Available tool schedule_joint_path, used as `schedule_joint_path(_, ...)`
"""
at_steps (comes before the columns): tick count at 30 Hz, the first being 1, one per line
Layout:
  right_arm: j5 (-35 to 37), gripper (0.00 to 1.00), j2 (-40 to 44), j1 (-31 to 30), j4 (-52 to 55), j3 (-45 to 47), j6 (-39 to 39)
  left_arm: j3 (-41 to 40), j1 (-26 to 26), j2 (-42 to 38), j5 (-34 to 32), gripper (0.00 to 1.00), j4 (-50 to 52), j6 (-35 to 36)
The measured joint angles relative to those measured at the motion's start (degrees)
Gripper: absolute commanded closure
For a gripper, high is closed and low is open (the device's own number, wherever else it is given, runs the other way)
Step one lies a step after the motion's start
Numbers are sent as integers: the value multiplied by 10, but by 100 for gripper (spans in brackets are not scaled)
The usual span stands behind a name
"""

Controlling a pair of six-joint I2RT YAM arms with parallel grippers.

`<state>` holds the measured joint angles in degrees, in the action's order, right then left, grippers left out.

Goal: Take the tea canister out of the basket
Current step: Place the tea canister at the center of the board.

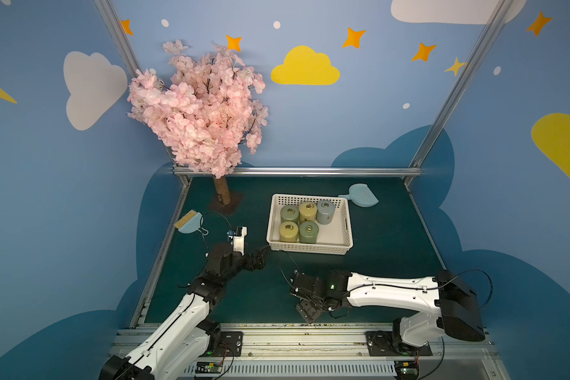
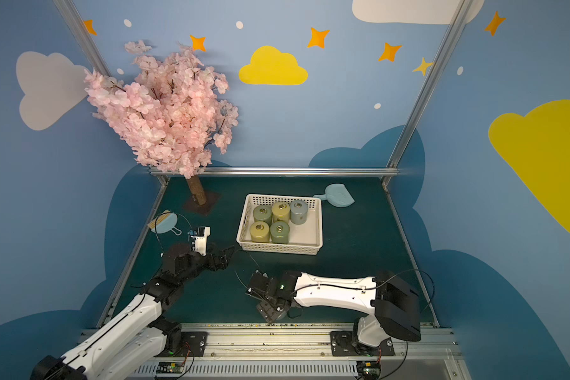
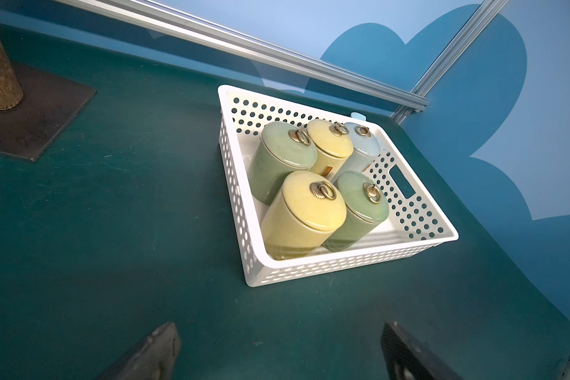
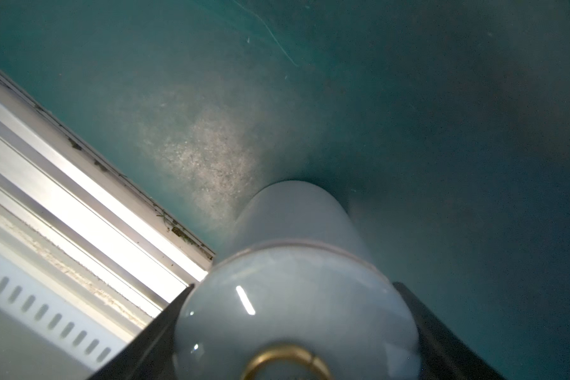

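Tea canister [image 4: 297, 279] upright, lid ring up, clamped in right jaws; left jaws wide open, empty

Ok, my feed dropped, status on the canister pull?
Left claw open, by basket corner. Right claw shut on pale-blue canister, outside basket, near front rail. Five others inside. Nothing blocking.

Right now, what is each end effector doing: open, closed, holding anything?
Left end effector: open, holding nothing.
Right end effector: closed on the pale blue canister.
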<state>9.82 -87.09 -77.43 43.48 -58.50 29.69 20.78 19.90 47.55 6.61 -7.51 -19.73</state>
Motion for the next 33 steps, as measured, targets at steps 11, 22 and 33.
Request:
schedule_joint_path(11, 2, 2, -12, -4, 8, -14, 0, 0, 0, 0, 0, 0, 0, 0)
schedule_joint_path(22, 18, 1, 16, 4, 19, -36, -13, 0, 0, 2, 15, 0, 2, 1)
schedule_joint_path(33, 26, 1, 156, 84, 17, -26, -38, 40, 3, 20, 35, 0, 33, 2)
